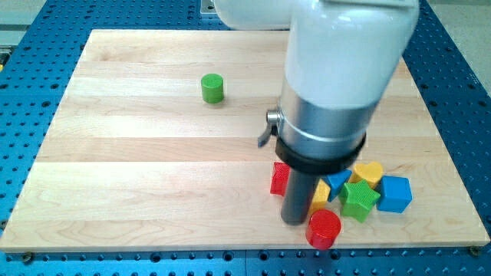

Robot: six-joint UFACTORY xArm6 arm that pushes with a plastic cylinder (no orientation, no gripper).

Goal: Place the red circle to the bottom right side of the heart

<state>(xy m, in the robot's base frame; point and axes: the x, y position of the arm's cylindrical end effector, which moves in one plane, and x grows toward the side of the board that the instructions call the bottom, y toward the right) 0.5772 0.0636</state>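
Note:
The red circle (324, 228) lies near the view's bottom edge of the wooden board. The yellow heart (368, 173) sits up and to the right of it, in a tight cluster. My tip (294, 221) rests on the board just left of the red circle, touching or nearly touching it. The rod and the arm's large white and grey body hide part of the cluster.
A green star (359, 199) lies right of the red circle, with a blue cube (395, 194) further right. A blue block (337, 181), a yellow block (321, 196) and a red block (280, 179) crowd the rod. A green cylinder (212, 88) stands alone at the upper left.

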